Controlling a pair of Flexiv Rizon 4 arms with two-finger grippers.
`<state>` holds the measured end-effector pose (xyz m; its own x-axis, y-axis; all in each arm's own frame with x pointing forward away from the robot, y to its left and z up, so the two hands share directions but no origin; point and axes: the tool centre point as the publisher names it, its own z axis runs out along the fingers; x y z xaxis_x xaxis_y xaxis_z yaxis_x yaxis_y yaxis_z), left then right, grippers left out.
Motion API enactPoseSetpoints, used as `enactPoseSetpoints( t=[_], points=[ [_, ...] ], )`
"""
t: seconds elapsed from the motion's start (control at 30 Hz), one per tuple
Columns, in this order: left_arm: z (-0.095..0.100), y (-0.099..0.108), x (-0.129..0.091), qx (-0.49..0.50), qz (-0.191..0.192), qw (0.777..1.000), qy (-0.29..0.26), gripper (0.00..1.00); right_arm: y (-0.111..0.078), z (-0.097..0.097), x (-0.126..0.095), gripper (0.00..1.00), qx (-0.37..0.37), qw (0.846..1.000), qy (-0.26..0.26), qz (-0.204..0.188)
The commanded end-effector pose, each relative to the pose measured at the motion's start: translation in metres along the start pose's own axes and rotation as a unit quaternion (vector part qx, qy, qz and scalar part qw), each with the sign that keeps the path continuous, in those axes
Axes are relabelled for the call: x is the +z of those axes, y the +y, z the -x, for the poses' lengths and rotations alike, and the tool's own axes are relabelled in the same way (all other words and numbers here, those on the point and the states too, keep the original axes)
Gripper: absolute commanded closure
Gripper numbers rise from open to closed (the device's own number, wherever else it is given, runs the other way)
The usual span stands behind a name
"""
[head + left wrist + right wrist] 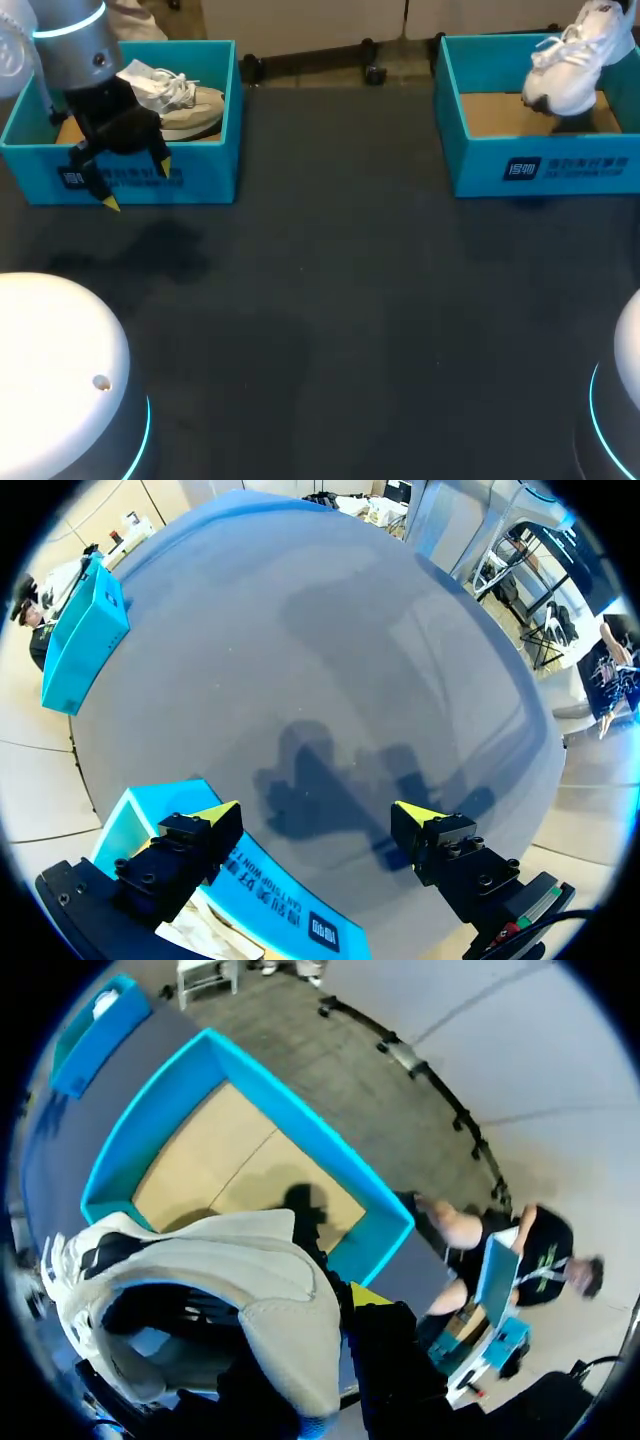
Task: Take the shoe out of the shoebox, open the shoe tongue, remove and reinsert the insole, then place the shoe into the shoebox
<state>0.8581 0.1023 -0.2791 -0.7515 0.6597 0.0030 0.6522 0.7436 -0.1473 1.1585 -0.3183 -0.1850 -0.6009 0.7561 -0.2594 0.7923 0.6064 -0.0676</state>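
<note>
A white shoe [568,62] hangs over the right blue shoebox [540,165]. My right gripper [345,1305] is shut on its heel collar, and only one yellow fingertip [366,1295] shows beside the white shoe [230,1280]. Below it is the right shoebox [300,1125] with its bare brown floor. A beige and white shoe [185,100] lies in the left blue shoebox [200,185]. My left gripper [138,185] is open over that box's front wall with nothing between its fingers. In the left wrist view the left gripper [318,815] spans the left shoebox's front wall [265,895].
The dark table [330,300] stretches between the two boxes and towards the front. The robot's white bases [55,370] stand at the two front corners. In the left wrist view the right shoebox [85,630] sits at the table's far side.
</note>
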Motion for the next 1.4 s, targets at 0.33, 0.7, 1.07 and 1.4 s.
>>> enactPoseSetpoints(
  t=[0.33,0.7,1.07,1.4],
  points=[
    [0.0,0.0,0.0,0.0,0.001,1.0,0.001,0.0,-0.033,0.013,0.011,1.0,0.296,0.952,0.072,0.011],
    [0.0,0.0,0.0,0.0,0.001,1.0,0.001,0.0,-0.047,-0.022,0.018,1.0,0.329,0.943,0.048,-0.02],
    [0.0,0.0,0.0,0.0,0.001,1.0,0.001,0.0,-0.049,-0.024,0.017,1.0,0.32,0.946,0.05,-0.028],
    [0.0,0.0,0.0,0.0,0.001,1.0,0.001,0.0,-0.038,-0.031,0.038,1.0,0.337,0.939,0.047,-0.039]
  ],
)
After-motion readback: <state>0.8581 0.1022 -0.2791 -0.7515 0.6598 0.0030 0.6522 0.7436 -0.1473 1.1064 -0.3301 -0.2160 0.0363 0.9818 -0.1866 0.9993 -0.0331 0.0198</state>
